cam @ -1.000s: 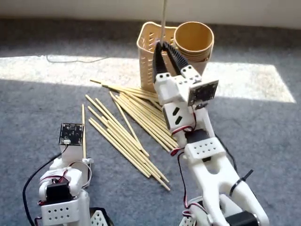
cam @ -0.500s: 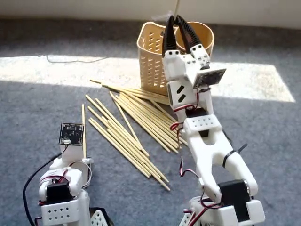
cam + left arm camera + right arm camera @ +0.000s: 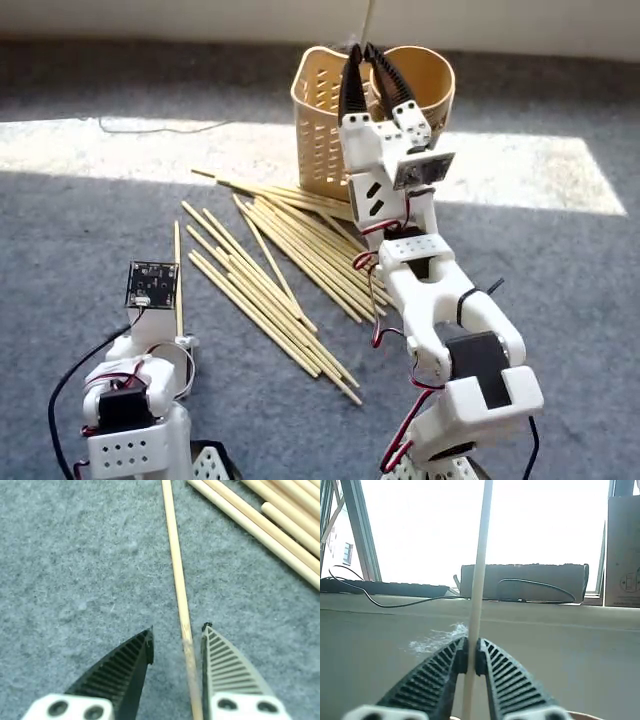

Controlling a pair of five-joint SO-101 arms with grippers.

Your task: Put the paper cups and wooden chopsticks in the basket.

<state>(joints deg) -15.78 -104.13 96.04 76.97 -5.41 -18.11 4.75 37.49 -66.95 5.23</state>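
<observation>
1. Now, high view: the right gripper (image 3: 365,58) is raised over the basket (image 3: 318,120) with the held chopstick (image 3: 368,18) upright, probably so it can drop in end-first. Stacked paper cups (image 3: 425,80) stand just beside the basket. Loose chopsticks (image 3: 280,270) lie fanned on the carpet (image 3: 80,250).
2. Left wrist view: the left gripper (image 3: 177,630) is moderately spread, low over the carpet. It straddles a single chopstick (image 3: 175,565) and grips nothing.
3. Right wrist view: the right gripper (image 3: 471,645) is pinched tight on the held chopstick (image 3: 482,555), which stands vertical.
</observation>
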